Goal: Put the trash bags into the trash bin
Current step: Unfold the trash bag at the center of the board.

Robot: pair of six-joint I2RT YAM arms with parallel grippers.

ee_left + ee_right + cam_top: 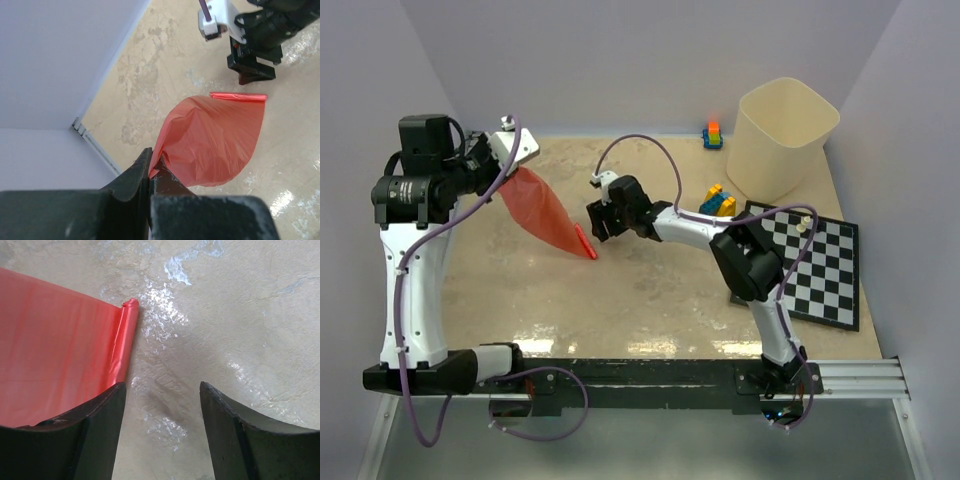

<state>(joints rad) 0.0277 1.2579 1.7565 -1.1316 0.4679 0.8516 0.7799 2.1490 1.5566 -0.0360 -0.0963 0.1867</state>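
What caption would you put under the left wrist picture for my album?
Left gripper pinches a red trash bag, its far edge close to the open right gripper.

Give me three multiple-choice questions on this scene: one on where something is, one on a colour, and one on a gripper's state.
1. Where does the bin stand?
A. Far right corner of the table
B. Near left corner
C. Between the arm bases

2. What colour is the bag?
A. Blue
B. Red
C. Green

3. The right gripper is:
A. Shut on the bag
B. Shut on a block
C. Open

Answers:
1 A: the bin stands at the far right, beyond the checkerboard.
2 B: the bag is red in every view.
3 C: the right gripper has its jaws wide apart in the wrist view, with nothing between them.
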